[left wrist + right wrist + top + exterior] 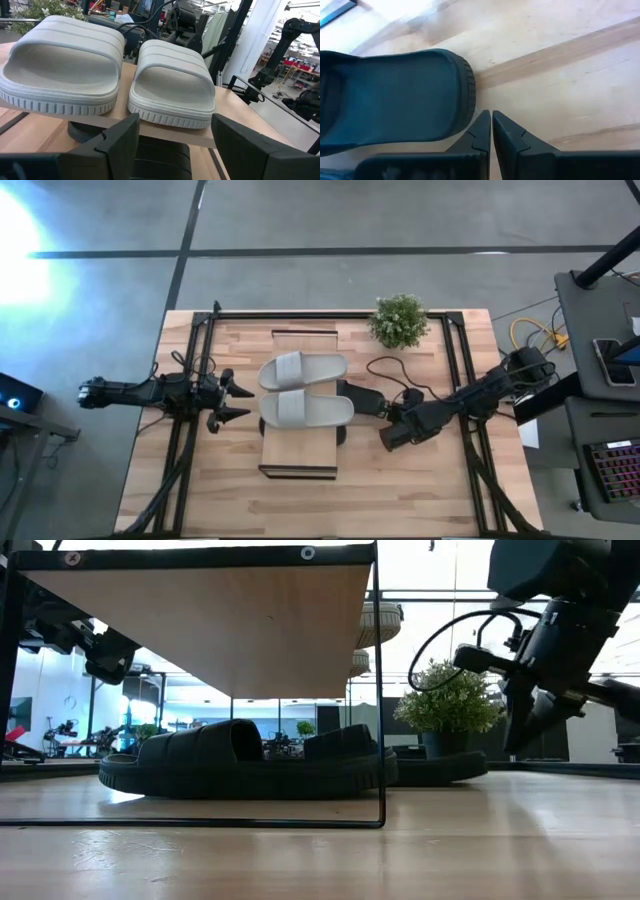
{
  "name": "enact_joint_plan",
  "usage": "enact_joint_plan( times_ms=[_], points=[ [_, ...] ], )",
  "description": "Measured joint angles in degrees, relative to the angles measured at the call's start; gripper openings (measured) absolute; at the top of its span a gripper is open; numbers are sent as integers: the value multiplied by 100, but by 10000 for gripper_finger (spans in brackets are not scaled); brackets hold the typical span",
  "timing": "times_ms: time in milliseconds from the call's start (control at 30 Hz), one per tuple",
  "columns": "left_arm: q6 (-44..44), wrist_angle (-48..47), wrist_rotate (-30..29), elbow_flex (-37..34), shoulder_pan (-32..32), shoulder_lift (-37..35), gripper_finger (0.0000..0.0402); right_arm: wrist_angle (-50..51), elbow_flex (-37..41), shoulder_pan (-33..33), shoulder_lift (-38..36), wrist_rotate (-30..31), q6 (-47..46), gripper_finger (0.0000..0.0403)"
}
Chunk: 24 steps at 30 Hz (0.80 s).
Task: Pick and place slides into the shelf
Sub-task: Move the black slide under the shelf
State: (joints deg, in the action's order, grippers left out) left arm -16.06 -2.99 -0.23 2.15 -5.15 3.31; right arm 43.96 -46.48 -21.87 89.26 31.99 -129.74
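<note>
Where shelf (300, 462) overhangs, black slides (240, 762) half-hidden

A robotics lab; frame-mounted arms, concrete floor (350, 220), keyboard (612, 465).

The left arm reached in from the left side, stretched nearly level, its tool (238, 402) spread wide with both dark fingers (118, 141) well apart and nothing between them. The right arm came in slantwise from the far right, its wrist angled down and leftward. Its tool (491, 131) was closed (fingertips pressed together, gripping nothing) and pointed low.
</note>
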Motion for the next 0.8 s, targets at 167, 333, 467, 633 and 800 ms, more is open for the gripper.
enact_joint_plan(
  times_ms=[167,333,467,633,800],
  points=[
    [-1,-2,0,0,1,0,233,-50,0,138,2,-43,-8,11],
    [-1,-2,0,0,0,1,233,-47,134,514,4,-41,25,11],
    [1,-2,0,0,2,2,233,-117,190,773,4,-55,80,11],
    [0,-2,-1,0,1,2,233,-654,190,1074,4,-63,597,11],
    [-1,-2,0,0,2,0,233,-1317,192,1386,15,-58,1243,11]
  ],
)
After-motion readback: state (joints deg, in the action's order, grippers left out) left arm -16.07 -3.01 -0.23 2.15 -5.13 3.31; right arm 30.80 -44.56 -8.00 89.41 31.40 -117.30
